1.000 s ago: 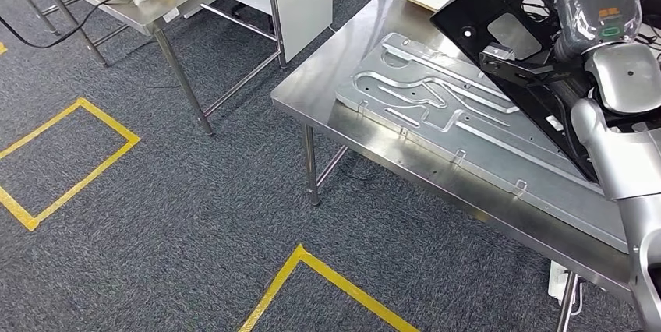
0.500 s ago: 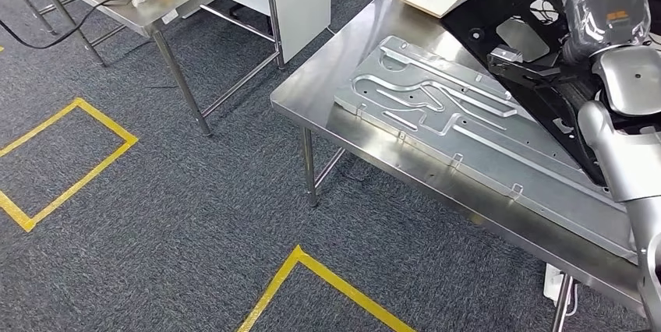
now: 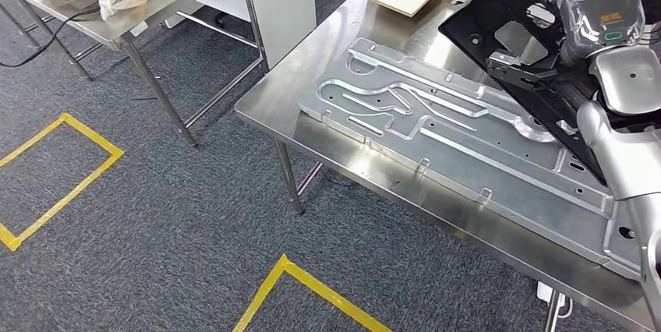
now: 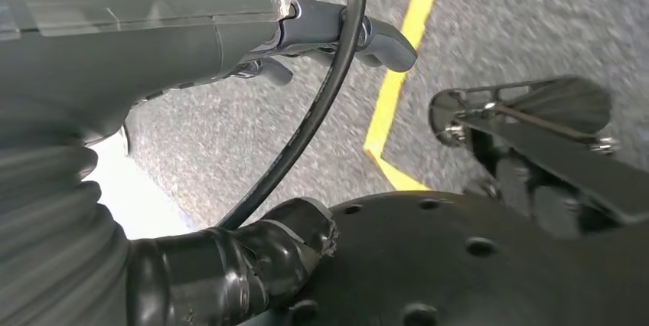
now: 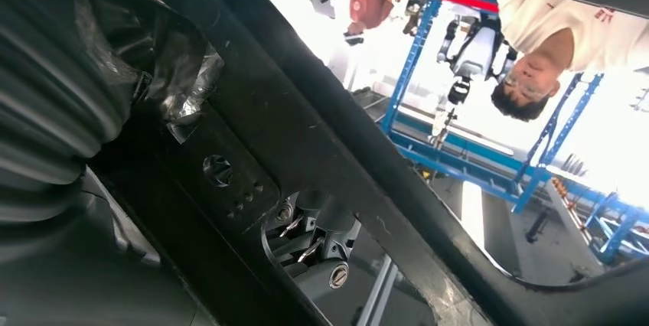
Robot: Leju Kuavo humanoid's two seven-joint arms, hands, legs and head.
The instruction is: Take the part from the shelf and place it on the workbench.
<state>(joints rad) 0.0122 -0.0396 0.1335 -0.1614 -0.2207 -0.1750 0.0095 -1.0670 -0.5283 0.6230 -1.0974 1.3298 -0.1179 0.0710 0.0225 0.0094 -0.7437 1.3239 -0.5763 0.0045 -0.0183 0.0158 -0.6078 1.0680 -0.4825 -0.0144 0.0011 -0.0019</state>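
- Step in hand (judgement): carrying the black part (image 3: 518, 44) to the workbench; it has yet to be set down.
- Doing it well: lower the part flat onto the ribbed aluminium panel (image 3: 436, 137) that lies on the steel tabletop. Let go only once the part rests on its own.
- Right hand (image 3: 600, 20): at 2 o'clock in the head view, wrapped in a clear cover and raised above the tabletop. It grips the black part, as the right wrist view shows, with the part's frame (image 5: 306, 135) running right past the hand.
- Black part: held tilted in the air, extending from the hand toward 9 o'clock, over the far end of the panel.
- Left hand (image 4: 229, 50): hangs over the carpet beside a yellow floor line (image 4: 398, 89), fingers loosely extended, holding nothing.
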